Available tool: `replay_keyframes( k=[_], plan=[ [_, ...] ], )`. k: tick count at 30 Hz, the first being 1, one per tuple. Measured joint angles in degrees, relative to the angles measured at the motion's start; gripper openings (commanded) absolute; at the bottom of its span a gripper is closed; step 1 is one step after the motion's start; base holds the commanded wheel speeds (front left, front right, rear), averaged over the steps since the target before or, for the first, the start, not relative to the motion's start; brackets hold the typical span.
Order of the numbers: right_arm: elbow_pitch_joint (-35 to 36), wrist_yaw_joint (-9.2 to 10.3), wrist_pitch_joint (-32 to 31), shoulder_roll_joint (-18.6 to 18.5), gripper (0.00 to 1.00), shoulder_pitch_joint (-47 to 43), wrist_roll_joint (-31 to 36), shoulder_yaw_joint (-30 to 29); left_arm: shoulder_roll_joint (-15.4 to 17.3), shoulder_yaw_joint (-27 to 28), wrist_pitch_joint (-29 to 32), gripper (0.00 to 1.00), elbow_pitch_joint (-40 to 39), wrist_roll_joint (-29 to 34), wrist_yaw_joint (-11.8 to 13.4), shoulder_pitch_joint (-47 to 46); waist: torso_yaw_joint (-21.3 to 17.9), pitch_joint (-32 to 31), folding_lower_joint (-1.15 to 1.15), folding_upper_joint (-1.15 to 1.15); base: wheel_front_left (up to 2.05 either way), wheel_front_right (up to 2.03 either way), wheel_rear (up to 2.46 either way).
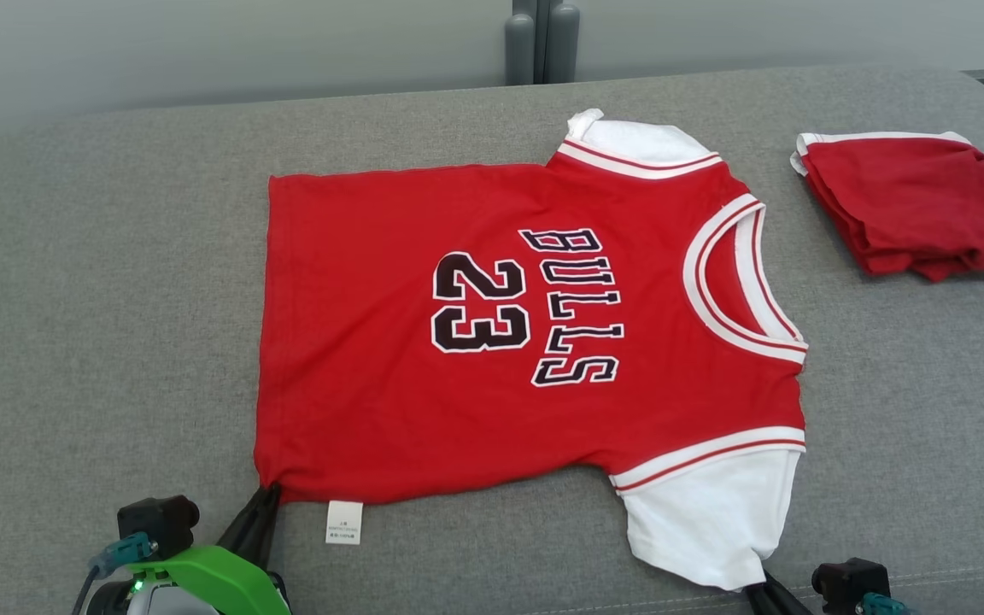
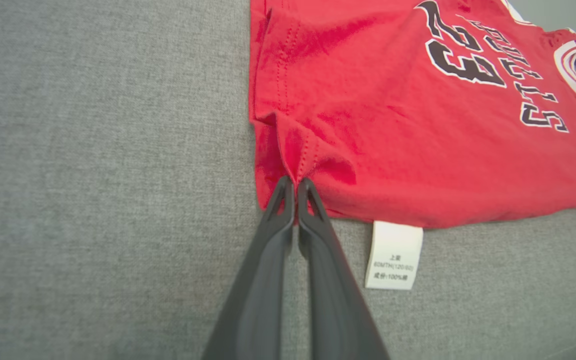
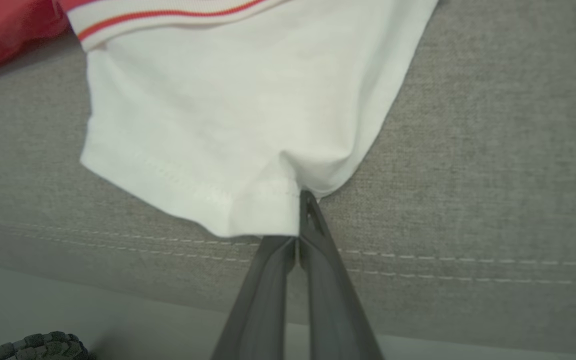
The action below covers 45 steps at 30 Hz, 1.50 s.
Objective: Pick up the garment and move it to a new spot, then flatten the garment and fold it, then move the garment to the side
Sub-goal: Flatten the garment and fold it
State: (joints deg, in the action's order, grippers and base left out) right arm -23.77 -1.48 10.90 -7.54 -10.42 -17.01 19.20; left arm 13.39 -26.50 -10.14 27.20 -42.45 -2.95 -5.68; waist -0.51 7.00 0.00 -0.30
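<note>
While the garment point(image 1: 424, 401) lies spread flat on the grey sofa point(image 1: 99, 299), face up, the fold is not yet begun — the left hand point(image 2: 295, 181) is closed on its hem corner, the right hand point(image 3: 299, 197) closed on the white sleeve point(image 3: 228, 125) edge. Folding and moving aside remain.

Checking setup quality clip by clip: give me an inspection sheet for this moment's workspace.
Surface: gray cushion, woven fabric.
Job's things: jersey spread flat, print up, neck toward the right; label sticking out at the near hem.
Clutter: folded red cloth at far right, apart from the jersey.
Grippers: left gripper shut on the jersey's hem corner; right gripper shut on its white sleeve.
Cables: teal-plugged cable at the left wrist.
Surroundings: pale wall, two gray posts behind the cushion.
</note>
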Motion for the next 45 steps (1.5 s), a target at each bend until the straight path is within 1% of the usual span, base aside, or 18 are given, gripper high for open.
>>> replay_keyframes(
  k=[3,4,7,8,10,14,19,24,30,32,35,41,45],
  plan=[
    [0.7,-0.1,0.0,-0.1,0.0,0.8,0.0,0.2,0.0,0.1,0.0,0.0,0.0,-0.3,-0.2,-0.4,-0.1,0.1,0.0,0.0,0.0,0.0,0.0],
    [1.3,-0.51,0.2,-0.1,0.0,0.9,0.0,0.0,0.0,0.1,0.0,0.0,0.0,-0.3,-0.2,-0.4,-0.1,0.1,0.0,0.0,0.0,0.0,0.0],
    [3.6,-0.66,0.2,-0.2,0.0,2.5,-0.2,-0.5,0.0,0.2,0.8,0.0,-0.3,-1.3,-1.1,-0.5,-0.3,0.1,0.0,0.0,0.0,0.0,0.0],
    [4.5,-1.01,0.2,-0.4,0.0,3.0,-0.4,-0.7,0.1,0.1,1.4,0.0,-0.5,-1.8,-1.3,-0.5,-0.4,0.2,0.0,0.0,0.0,0.0,0.0],
    [6.5,-1.11,0.2,-1.1,0.0,4.0,-0.8,-1.3,0.7,0.0,2.5,0.0,-1.2,-2.2,-1.6,-0.5,-0.7,0.2,0.0,0.0,0.0,0.0,0.0],
    [10.3,-1.2,0.0,-4.3,0.0,5.4,-0.7,-3.1,3.3,0.0,5.3,0.0,-3.5,-2.7,-2.1,-0.9,-1.0,0.6,0.0,0.0,0.0,0.0,0.0],
    [13.7,-1.21,-1.4,-7.2,0.0,7.1,-1.1,-5.7,6.6,-0.1,8.2,0.0,-7.8,-2.4,-2.1,-4.7,-0.8,1.5,0.0,0.0,0.0,0.0,0.0],
    [17.1,-1.55,-2.9,-8.1,0.0,9.2,-2.2,-7.0,9.3,-0.2,12.4,0.0,-11.1,-2.2,-2.2,-6.2,-0.3,2.7,0.0,0.0,0.0,0.0,0.0],
    [20.4,-2.46,-5.8,-9.1,0.0,13.6,-3.2,-7.2,11.6,-0.3,17.8,0.0,-14.7,-2.8,-2.6,-8.4,0.3,4.7,0.0,0.0,0.0,0.0,0.0],
    [20.9,-2.57,-7.0,-9.5,0.0,15.3,-3.4,-7.3,11.7,-0.2,19.4,0.0,-15.9,-3.3,-2.6,-9.8,0.4,5.4,0.0,0.0,0.0,0.0,0.0],
    [21.0,-2.74,-8.9,-11.1,0.0,17.5,-3.3,-7.6,11.7,-0.1,22.1,0.0,-17.4,-4.4,-2.6,-11.9,0.6,6.6,0.0,0.0,0.0,0.0,0.0],
    [20.9,-3.33,-12.3,-11.9,0.0,22.1,-3.8,-7.4,11.0,1.5,27.6,0.0,-18.5,-10.5,-2.5,-15.1,1.0,8.7,0.0,0.0,0.0,0.0,0.0],
    [20.3,-3.71,-14.0,-11.6,0.0,25.3,-4.4,-6.3,11.2,3.1,30.4,0.0,-18.4,-12.4,-1.2,-17.0,1.0,10.1,0.0,0.0,0.0,0.0,0.0]
  ],
)
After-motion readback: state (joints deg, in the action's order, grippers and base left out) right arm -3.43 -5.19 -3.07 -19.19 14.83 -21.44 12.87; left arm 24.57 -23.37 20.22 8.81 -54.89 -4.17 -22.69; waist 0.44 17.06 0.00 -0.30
